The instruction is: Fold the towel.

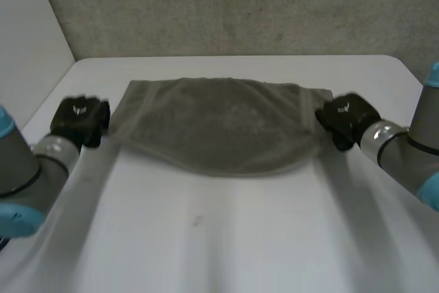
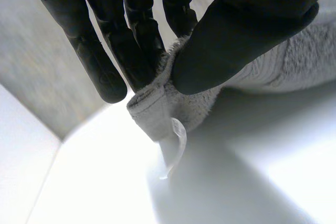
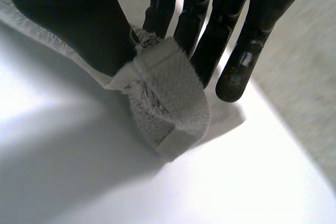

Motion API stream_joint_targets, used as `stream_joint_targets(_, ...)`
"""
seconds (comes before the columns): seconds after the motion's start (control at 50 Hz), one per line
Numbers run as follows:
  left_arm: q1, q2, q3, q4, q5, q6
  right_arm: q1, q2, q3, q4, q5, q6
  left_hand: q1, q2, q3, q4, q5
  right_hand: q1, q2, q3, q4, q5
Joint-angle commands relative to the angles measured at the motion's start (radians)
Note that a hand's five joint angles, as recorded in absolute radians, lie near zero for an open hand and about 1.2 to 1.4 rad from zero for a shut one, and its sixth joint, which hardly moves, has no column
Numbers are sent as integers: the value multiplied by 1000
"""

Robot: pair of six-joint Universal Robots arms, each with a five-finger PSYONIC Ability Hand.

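A grey towel [image 1: 219, 128] hangs stretched between my two hands over the white table [image 1: 219, 238], its near edge sagging in a curve. My left hand [image 1: 81, 120] pinches the towel's left corner [image 2: 157, 111] between thumb and fingers [image 2: 131, 40]. My right hand [image 1: 348, 119] pinches the right corner [image 3: 168, 93] the same way, with the thumb [image 3: 84, 19] on one side and the fingers [image 3: 210, 40] on the other. Both corners fold over below the fingertips, just above the table.
A grey wall [image 1: 240, 5] stands behind the table's far edge. A white panel [image 1: 27, 39] rises at the far left. Bare tabletop lies in front of the towel.
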Motion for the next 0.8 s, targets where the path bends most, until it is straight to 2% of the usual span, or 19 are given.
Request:
stream_joint_targets(0.02,136,175,-228,-239,70,248,-52,-76,74,339,22,-153,196,178,179,178,183,432,222,208,199,229)
stream_joint_targets(0.04,136,175,-228,-240,70,249,-64,-116,106,453,30,-186,196,178,179,178,183,432,222,208,199,229)
stream_joint_targets(0.06,165,232,-259,-342,85,305,-64,-116,107,454,30,-187,196,178,179,178,183,432,222,208,199,229)
stream_joint_targets(0.08,165,232,-259,-343,85,305,-78,-156,145,553,33,-215,196,178,179,178,183,432,222,208,199,229)
stream_joint_targets(0.1,200,291,-288,-457,97,363,-91,-196,180,630,28,-251,196,178,179,178,183,432,222,208,199,229)
stream_joint_targets(0.12,239,342,-310,-572,110,420,-92,-196,180,630,28,-251,196,178,179,178,183,432,222,208,199,229)
stream_joint_targets(0.14,239,343,-310,-573,110,421,-102,-240,206,668,31,-291,196,178,179,178,183,432,222,208,199,229)
stream_joint_targets(0.18,309,425,-333,-752,145,509,-108,-285,226,675,39,-334,196,178,179,178,183,432,222,208,199,229)
stream_joint_targets(0.26,334,450,-330,-796,199,554,-113,-340,226,655,36,-378,196,178,179,178,183,432,222,208,199,229)
stream_joint_targets(0.36,331,436,-307,-725,266,554,-102,-320,194,592,31,-328,196,178,179,178,183,432,222,208,199,229)
stream_joint_targets(0.4,275,345,-266,-608,280,533,-99,-288,180,555,37,-296,196,178,179,178,183,432,222,208,199,229)
stream_joint_targets(0.42,274,344,-265,-607,280,533,-98,-245,154,517,42,-264,196,178,179,178,183,432,222,208,199,229)
stream_joint_targets(0.44,218,288,-224,-543,272,507,-98,-245,154,517,42,-263,196,178,179,178,183,432,222,208,199,229)
stream_joint_targets(0.46,217,287,-224,-542,272,506,-98,-201,125,486,50,-230,196,178,179,178,183,432,222,208,199,229)
stream_joint_targets(0.5,129,187,-128,-449,256,435,-96,-164,104,462,59,-199,196,178,179,178,183,432,222,208,199,229)
stream_joint_targets(0.62,87,40,22,-392,167,330,-79,-44,16,391,125,-138,196,178,179,178,183,432,222,208,199,229)
stream_joint_targets(0.66,40,-43,127,-375,124,296,-75,-21,-5,365,139,-125,196,178,179,178,183,432,222,208,199,229)
stream_joint_targets(0.8,-8,-174,301,-305,104,276,-73,57,-110,268,162,-38,196,178,179,178,183,432,222,208,199,229)
